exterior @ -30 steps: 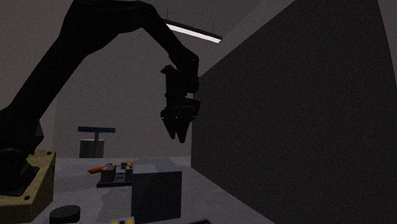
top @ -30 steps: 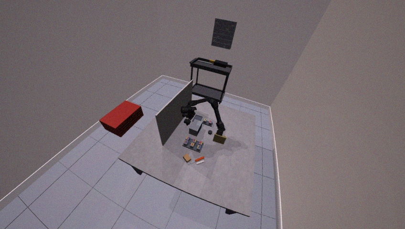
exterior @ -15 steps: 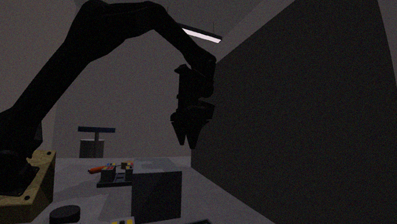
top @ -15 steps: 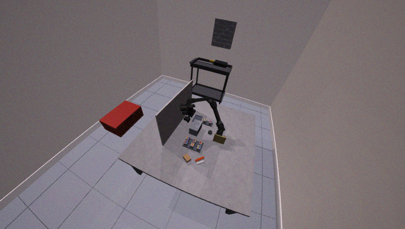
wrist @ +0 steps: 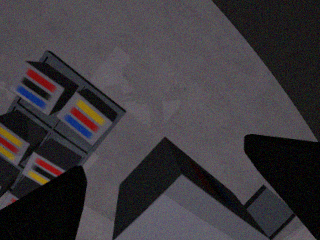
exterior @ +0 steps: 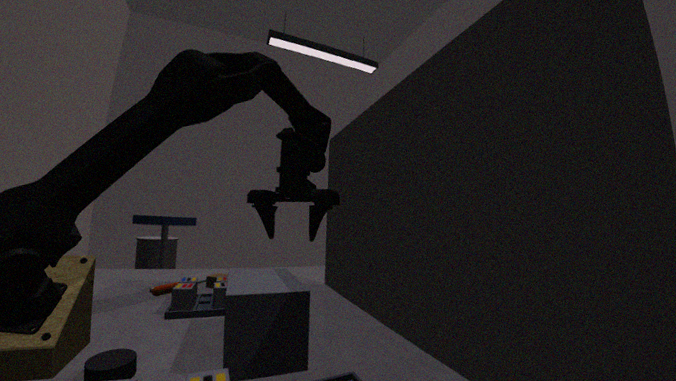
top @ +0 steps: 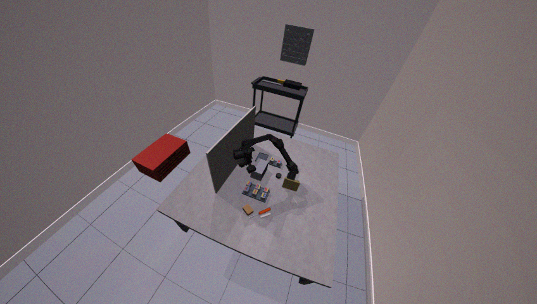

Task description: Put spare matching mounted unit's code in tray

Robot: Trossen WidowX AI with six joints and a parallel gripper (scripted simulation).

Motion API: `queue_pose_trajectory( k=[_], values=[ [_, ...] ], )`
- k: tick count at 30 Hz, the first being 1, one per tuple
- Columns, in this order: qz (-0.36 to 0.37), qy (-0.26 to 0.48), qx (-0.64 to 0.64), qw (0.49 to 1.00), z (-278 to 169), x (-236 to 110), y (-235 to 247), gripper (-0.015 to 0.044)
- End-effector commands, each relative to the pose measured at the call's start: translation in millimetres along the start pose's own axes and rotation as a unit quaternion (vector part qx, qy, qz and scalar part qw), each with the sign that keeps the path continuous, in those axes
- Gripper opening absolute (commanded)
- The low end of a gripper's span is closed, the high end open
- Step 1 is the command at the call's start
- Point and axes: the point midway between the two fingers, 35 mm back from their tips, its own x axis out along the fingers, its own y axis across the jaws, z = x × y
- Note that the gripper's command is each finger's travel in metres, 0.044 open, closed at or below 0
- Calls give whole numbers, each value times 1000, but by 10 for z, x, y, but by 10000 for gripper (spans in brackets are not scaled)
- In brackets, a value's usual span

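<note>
Open claw [exterior: 294,212] in free air; panel [exterior: 497,176] close beside, block [exterior: 267,330] below
</note>
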Motion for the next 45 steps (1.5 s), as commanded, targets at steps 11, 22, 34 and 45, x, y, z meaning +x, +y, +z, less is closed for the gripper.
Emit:
queue_pose_trajectory(
  k=[11, 22, 34, 45],
  values=[
    [4, 5, -380, 925, 476, 108, 1040, 440],
    [4, 6, -379, 925, 455, 509, 1068, 300],
    [4, 6, -379, 925, 468, 632, 1067, 300],
    [4, 6, -379, 925, 479, 815, 1067, 300]
  ],
)
